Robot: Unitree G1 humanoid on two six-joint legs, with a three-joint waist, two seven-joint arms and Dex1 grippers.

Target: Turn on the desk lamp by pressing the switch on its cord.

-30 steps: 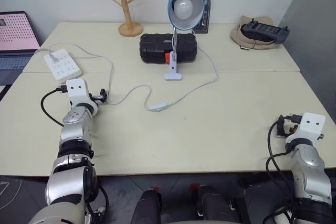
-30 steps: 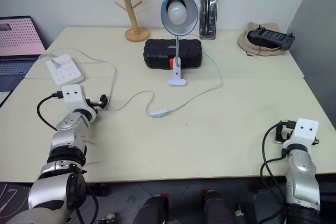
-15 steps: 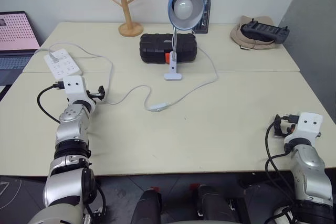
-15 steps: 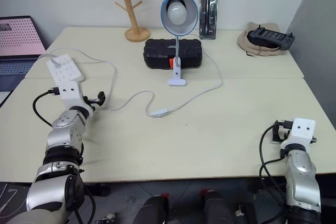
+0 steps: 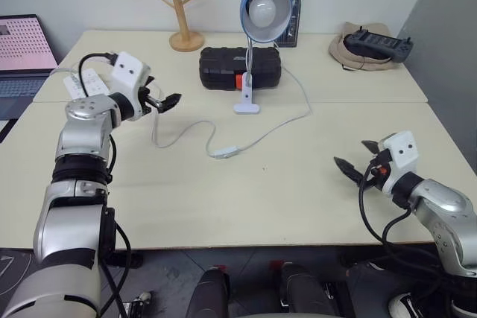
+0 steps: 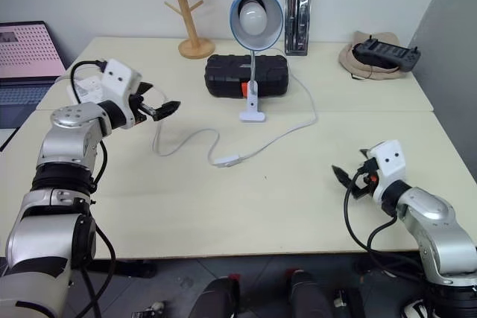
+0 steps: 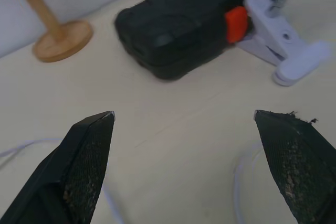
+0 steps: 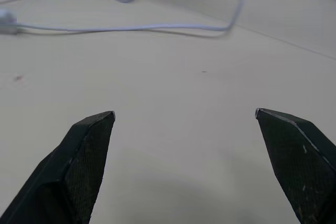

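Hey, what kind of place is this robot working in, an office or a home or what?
Probably an office or lab workbench: a pale table against a plain wall, with a laptop at its edge, a white power strip and a black handheld controller lying on it.

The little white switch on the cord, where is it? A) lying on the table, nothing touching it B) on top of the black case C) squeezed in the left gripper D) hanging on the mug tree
A: the switch lies on the bare table, away from both open grippers.
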